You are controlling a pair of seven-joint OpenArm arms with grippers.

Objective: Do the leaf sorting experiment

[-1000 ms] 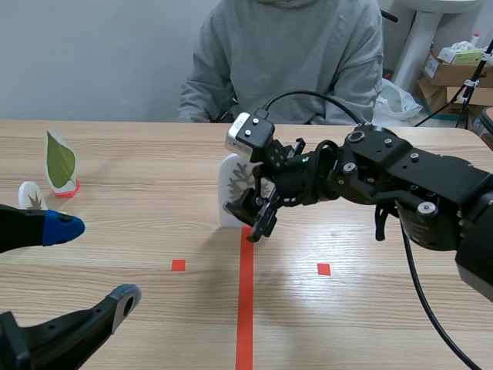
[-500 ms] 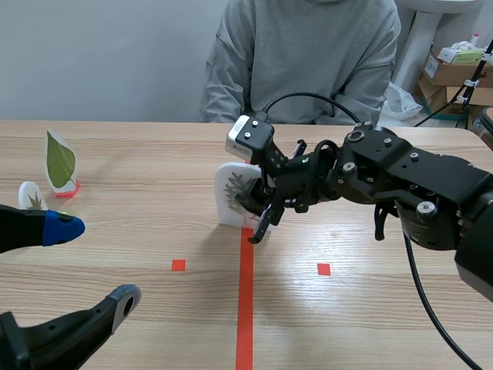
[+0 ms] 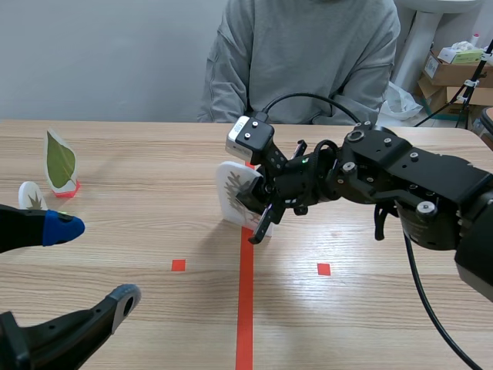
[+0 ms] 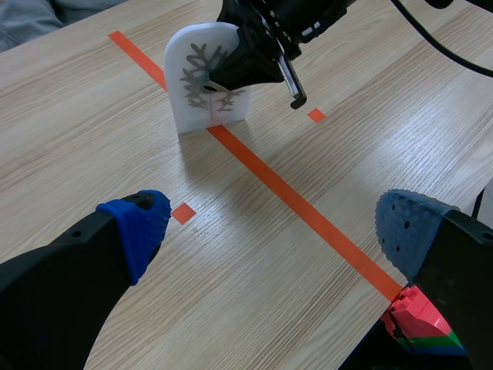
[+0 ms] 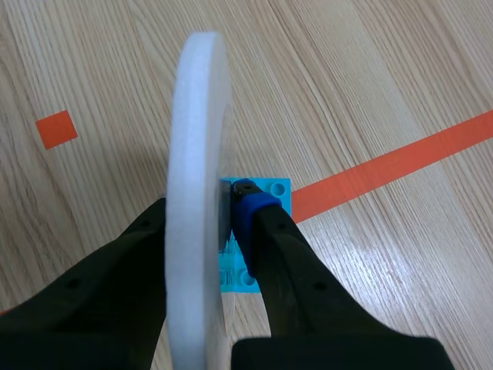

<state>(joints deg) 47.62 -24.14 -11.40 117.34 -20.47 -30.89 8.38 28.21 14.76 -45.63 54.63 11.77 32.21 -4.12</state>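
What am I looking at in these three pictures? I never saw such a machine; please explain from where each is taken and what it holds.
This is a robot with two black arms at a light wooden table. The wide picture is taken from between the arms, looking across the table at a person in a grey sweatshirt. The other two come from cameras on the wrists, each looking down past its own two-fingered gripper. The right gripper is closed on a white foam card with a grey branching leaf, near the orange-red tape line, which is only a marking. The left gripper is open and holds nothing. Near the left arm stand a white card with a green leaf on a red foot and a smaller white card with a brown leaf.
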